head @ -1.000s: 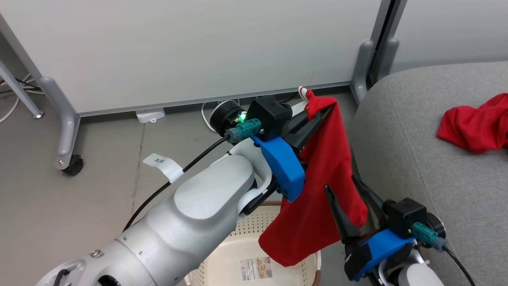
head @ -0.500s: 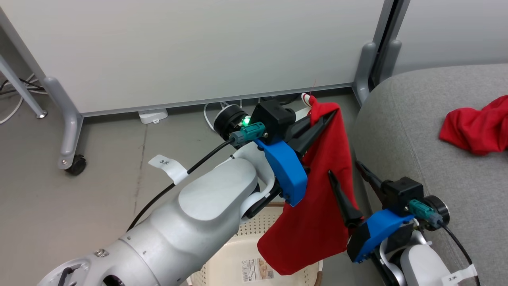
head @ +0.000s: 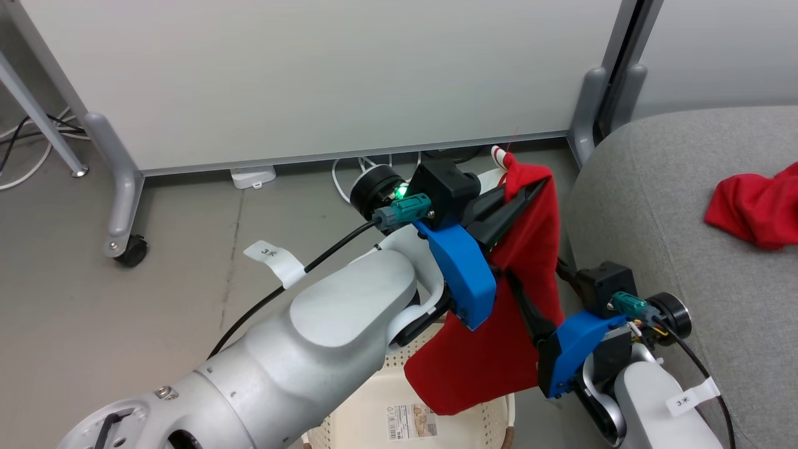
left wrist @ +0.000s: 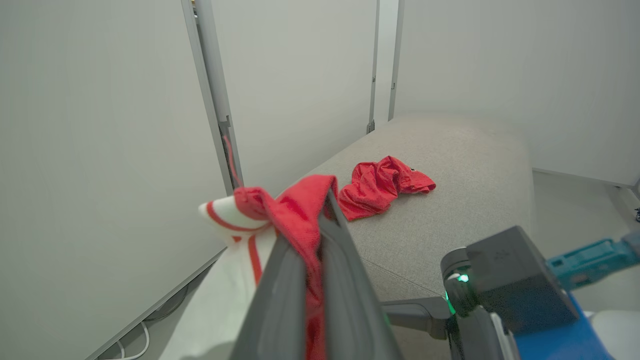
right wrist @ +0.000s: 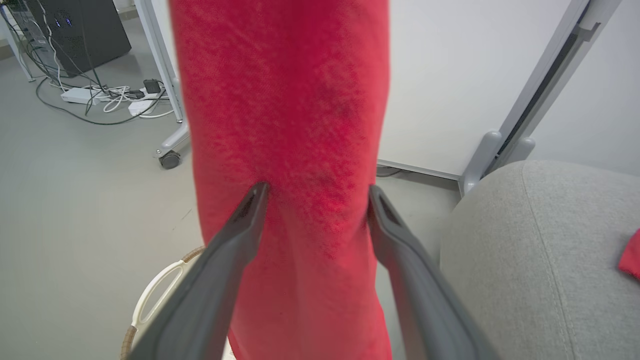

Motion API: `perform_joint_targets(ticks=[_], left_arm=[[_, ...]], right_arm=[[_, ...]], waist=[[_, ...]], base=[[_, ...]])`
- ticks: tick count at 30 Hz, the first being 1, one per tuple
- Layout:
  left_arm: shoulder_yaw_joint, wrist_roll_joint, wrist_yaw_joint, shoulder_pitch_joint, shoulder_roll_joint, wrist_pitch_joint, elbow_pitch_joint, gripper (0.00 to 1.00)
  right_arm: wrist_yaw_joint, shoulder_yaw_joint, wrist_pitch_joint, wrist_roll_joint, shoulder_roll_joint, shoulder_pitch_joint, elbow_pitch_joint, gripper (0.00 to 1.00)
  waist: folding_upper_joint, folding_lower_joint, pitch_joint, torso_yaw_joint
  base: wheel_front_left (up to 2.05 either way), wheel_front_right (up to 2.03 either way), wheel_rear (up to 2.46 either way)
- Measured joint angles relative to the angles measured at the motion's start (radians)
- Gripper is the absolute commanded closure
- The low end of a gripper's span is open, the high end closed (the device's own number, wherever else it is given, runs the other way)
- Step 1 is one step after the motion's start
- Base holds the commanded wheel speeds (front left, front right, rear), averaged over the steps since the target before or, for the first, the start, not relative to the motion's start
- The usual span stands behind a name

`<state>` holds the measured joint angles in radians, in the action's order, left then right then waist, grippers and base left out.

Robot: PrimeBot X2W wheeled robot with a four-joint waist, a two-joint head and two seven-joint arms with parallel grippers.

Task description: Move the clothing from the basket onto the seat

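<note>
red fabric garment point(head: 486, 368) hangs clamped in my left gripper point(head: 539, 184); my wide-open right gripper point(right wrist: 315, 192) has just moved in astride it, ready to pinch.

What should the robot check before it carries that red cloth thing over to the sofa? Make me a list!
1. Grip: the left claw is shut on the red garment: ok.
2. Helper: the right claw is open, one finger on each side of the hanging cloth: ok.
3. Lift: bottom end of the garment clear of the basket: cannot tell, in the head view it hangs over the rim.
4. Landing spot: bare room on the sofa beside the other red garment: ok.
5. Basket emptied: cannot tell, the left arm hides most of it.
</note>
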<state>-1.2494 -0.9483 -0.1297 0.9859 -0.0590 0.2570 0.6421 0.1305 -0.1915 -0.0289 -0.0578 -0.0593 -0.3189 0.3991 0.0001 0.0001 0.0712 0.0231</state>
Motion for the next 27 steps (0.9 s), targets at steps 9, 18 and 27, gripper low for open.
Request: perform_joint_targets(ticks=[9,18,27], left_arm=[[-0.021,-0.016,0.000,0.005,0.001,-0.002,-0.012,1.00],[-0.027,-0.023,0.000,0.006,-0.001,-0.005,-0.008,1.00],[-0.030,-0.024,0.000,0.006,-0.001,-0.010,0.003,1.00]], right_arm=[[0.000,-0.075,0.030,-0.051,-0.012,-0.085,0.134,0.12],[0.000,-0.105,0.063,-0.095,-0.011,-0.123,0.225,1.00],[0.000,-0.115,0.095,-0.113,-0.009,-0.141,0.270,1.00]], waist=[[0.0000,0.0000,-0.001,0.007],[0.0000,0.0000,-0.009,0.005],[0.0000,0.0000,-0.018,-0.001]], base=[[0.00,0.00,0.00],[0.00,0.00,0.00],[0.00,0.00,0.00]])
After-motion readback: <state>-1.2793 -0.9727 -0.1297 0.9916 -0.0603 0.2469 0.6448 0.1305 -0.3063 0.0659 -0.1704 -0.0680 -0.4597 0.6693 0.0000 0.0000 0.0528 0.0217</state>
